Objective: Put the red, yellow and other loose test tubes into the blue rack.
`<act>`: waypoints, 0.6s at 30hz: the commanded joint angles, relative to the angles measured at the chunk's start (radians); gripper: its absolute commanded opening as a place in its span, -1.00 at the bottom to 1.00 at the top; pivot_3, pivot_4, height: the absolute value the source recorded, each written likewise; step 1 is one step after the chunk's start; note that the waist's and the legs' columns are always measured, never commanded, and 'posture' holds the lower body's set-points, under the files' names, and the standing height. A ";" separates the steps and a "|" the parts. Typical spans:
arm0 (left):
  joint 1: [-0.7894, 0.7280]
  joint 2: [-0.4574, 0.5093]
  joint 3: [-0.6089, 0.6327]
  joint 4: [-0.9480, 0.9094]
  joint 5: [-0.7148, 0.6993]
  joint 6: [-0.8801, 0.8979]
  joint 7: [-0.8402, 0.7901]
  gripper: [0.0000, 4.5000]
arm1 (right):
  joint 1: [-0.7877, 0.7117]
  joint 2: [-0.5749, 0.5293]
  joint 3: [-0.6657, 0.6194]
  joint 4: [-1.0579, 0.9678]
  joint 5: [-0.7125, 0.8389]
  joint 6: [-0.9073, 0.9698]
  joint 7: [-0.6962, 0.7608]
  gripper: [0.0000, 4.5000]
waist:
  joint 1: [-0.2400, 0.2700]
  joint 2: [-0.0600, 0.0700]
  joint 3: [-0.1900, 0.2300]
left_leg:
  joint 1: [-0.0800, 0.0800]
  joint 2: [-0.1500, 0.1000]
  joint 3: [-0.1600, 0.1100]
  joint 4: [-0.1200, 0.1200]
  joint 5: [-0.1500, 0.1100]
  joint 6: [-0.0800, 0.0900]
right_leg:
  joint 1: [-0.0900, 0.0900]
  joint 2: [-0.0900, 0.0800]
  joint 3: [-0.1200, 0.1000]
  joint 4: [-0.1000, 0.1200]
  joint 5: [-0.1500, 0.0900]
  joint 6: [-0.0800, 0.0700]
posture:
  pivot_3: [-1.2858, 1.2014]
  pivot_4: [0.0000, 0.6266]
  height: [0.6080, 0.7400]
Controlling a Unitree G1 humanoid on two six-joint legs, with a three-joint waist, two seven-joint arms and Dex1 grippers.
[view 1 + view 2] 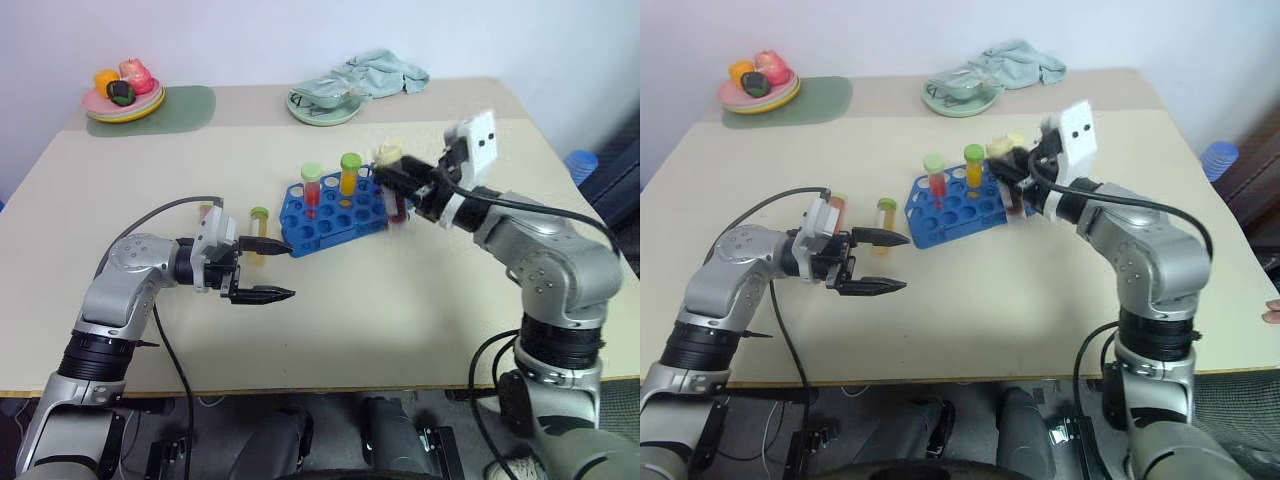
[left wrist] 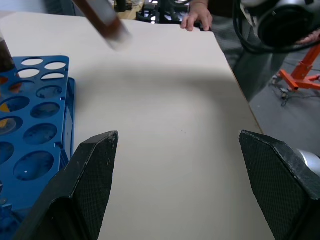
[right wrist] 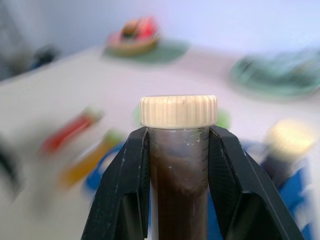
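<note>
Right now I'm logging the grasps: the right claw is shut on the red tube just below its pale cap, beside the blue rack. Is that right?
Not quite. The tube in the right claw is the dark brown tube, not a red one. The right wrist view shows its fingers clamped just below the pale cap, and the left eye view puts it beside the blue rack.

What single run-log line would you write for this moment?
right tool: shut on brown tube, raised beside blue rack | left tool: open, empty | rack: three tubes upright | table: two tubes lying loose
</note>
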State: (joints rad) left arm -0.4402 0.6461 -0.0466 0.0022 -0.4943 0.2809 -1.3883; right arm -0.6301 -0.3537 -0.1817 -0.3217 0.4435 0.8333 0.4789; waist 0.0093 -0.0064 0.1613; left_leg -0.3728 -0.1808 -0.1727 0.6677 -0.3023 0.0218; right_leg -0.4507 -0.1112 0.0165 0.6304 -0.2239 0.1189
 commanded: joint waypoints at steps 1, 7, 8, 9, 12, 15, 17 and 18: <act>0.001 0.007 0.035 -0.013 -0.027 0.009 0.011 0.75 | -0.005 0.062 0.005 0.109 -0.077 -0.271 -0.041 -0.44 | -0.005 0.000 0.000 | 0.001 0.000 0.000 0.000 0.000 0.000 | 0.000 0.000 0.000 0.000 0.000 0.000 | 0.03 -0.52 1.00; 0.029 0.028 0.062 -0.048 -0.035 0.028 0.039 0.75 | -0.010 0.152 0.026 0.390 -0.176 -0.675 -0.073 -0.44 | -0.023 0.001 0.000 | 0.001 0.001 0.001 0.000 0.001 -0.001 | -0.001 0.002 0.002 0.001 0.000 -0.001 | 0.03 -0.52 1.00; 0.035 0.033 0.067 -0.053 -0.036 0.029 0.042 0.75 | -0.012 0.164 0.025 0.421 -0.179 -0.716 -0.074 -0.44 | -0.024 0.001 0.000 | 0.001 0.001 0.001 0.000 0.001 -0.001 | -0.001 0.003 0.002 0.001 0.000 -0.001 | 0.03 -0.52 1.00; 0.042 0.037 0.072 -0.060 -0.039 0.032 0.048 0.75 | -0.015 0.175 0.023 0.451 -0.179 -0.755 -0.075 -0.44 | -0.027 0.001 0.000 | 0.001 0.001 0.001 0.000 0.001 -0.001 | -0.001 0.003 0.002 0.001 0.001 -0.001 | 0.03 -0.52 1.00; 0.076 0.051 0.091 -0.092 -0.047 0.042 0.067 0.75 | -0.024 0.213 0.014 0.560 -0.169 -0.876 -0.071 -0.44 | -0.030 0.001 0.001 | 0.001 0.003 0.002 -0.001 0.001 -0.002 | -0.002 0.007 0.004 0.001 0.001 -0.002 | 0.03 -0.52 1.00; 0.116 0.065 0.115 -0.133 -0.062 0.058 0.087 0.75 | -0.039 0.245 -0.003 0.674 -0.158 -1.007 -0.059 -0.44 | -0.030 0.001 0.001 | 0.001 0.005 0.003 -0.002 0.002 -0.004 | -0.004 0.009 0.006 0.002 0.003 -0.004 | 0.03 -0.52 1.00; 0.132 0.077 0.127 -0.146 -0.068 0.062 0.093 0.75 | -0.056 0.255 -0.013 0.730 -0.151 -1.050 -0.061 -0.44 | -0.030 0.002 0.001 | 0.001 0.005 0.003 -0.002 0.003 -0.005 | -0.005 0.010 0.006 0.002 0.003 -0.005 | 0.03 -0.52 1.00; 0.140 0.084 0.132 -0.150 -0.071 0.063 0.093 0.75 | -0.063 0.258 -0.015 0.752 -0.149 -1.066 -0.062 -0.44 | -0.030 0.002 0.001 | 0.001 0.006 0.003 -0.002 0.003 -0.006 | -0.005 0.010 0.006 0.003 0.004 -0.006 | 0.03 -0.52 1.00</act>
State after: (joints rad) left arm -0.3053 0.7112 0.0485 -0.1086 -0.5412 0.3434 -1.2998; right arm -0.6519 -0.1002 -0.1781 0.4295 0.2790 -0.1736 0.4139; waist -0.0203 -0.0043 0.1624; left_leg -0.3721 -0.1749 -0.1696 0.6655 -0.2988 0.0157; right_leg -0.4561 -0.1008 0.0228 0.6331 -0.2201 0.1126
